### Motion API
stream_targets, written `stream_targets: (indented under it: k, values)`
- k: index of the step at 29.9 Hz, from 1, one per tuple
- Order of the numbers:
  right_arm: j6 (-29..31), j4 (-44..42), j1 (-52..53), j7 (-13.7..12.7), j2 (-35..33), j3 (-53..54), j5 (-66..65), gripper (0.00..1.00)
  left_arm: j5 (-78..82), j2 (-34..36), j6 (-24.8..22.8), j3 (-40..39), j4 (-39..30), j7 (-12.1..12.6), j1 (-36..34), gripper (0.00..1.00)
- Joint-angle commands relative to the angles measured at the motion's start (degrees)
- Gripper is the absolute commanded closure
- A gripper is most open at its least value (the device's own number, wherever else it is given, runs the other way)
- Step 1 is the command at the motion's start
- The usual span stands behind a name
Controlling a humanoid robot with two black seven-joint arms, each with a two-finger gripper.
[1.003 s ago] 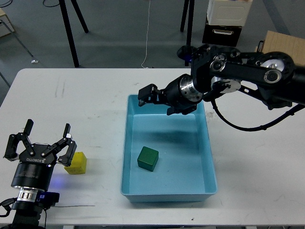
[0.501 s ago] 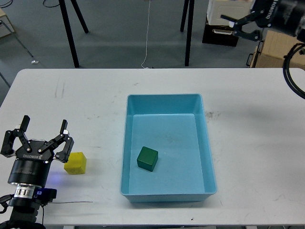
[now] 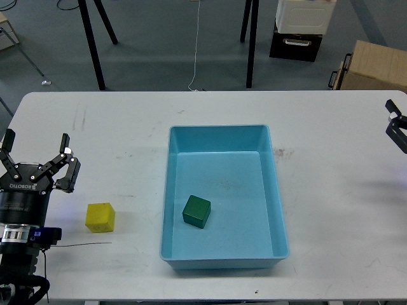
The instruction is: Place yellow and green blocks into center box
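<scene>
A green block (image 3: 197, 211) lies inside the blue box (image 3: 280, 216) at the table's centre, near the box's front left. A yellow block (image 3: 101, 217) sits on the white table, left of the box. My left gripper (image 3: 35, 166) is open and empty, up and to the left of the yellow block, not touching it. Only a small dark tip of my right gripper (image 3: 397, 130) shows at the right edge of the view, well away from the box; its fingers cannot be told apart.
The white table (image 3: 114, 140) spans the view. Behind it on the floor stand black tripod legs (image 3: 95, 44), a black and white cabinet (image 3: 302, 28) and a cardboard box (image 3: 375, 67). A thin black cable (image 3: 89, 244) sticks out from my left arm.
My right arm swung away from above the box, up and out to the right edge. My left gripper drew back to the left, uncovering the yellow block. The blocks have not moved.
</scene>
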Motion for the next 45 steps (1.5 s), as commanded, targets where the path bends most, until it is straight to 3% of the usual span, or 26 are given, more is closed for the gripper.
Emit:
stream_targets:
  k: [1,6,8,14,19,24,29,34,42,45]
  values:
    - [0.0,5.46,-6.6,0.04,2.96,1.9,-1.03,0.0,-0.05,-0.13,0.0,-0.97,-0.03,-1.34,-0.17,0.0]
    - [0.0,7.14,-10.13,0.04,3.32,4.01,-1.99,0.0,0.3,-0.13,0.0,-8.59,0.4,-3.89,0.18,0.0]
    - [0.0,7.23,-10.21,-0.05,2.44,4.28,-2.35,0.0,1.0,0.3,0.0,-12.47,1.98,-3.72,-0.08,0.0]
    - [0.0,7.93,-10.65,-0.05,-0.72,5.07,-2.44,0.0,0.83,8.64,0.0,-16.18,7.62,1.63,-8.15,0.0]
    - [0.0,7.93,-10.74,-0.05,0.42,5.24,-2.78,0.0,2.4,23.74,0.0,-14.52,6.48,3.39,-12.2,0.0]
    - [0.0,7.93,-10.74,-0.05,0.33,5.24,-2.79,0.0,10.04,40.09,0.0,-5.92,5.33,4.19,-19.57,0.0]
    - [0.0,7.93,-10.48,-0.13,0.07,4.89,-3.23,0.0,18.13,45.92,0.0,13.39,5.33,3.49,-39.15,0.0]
    - [0.0,8.02,-10.21,-0.13,0.16,4.8,-3.23,0.0,27.26,45.13,0.0,44.67,6.3,3.66,-64.45,0.0]
    - [0.0,7.93,-10.3,-0.22,0.42,4.28,-3.23,0.0,39.23,36.36,0.0,90.74,5.77,4.89,-99.45,0.0]
    - [0.0,7.93,-10.3,-0.22,0.42,4.19,-3.31,0.0,39.32,31.26,0.0,104.36,4.81,7.7,-108.6,0.0]
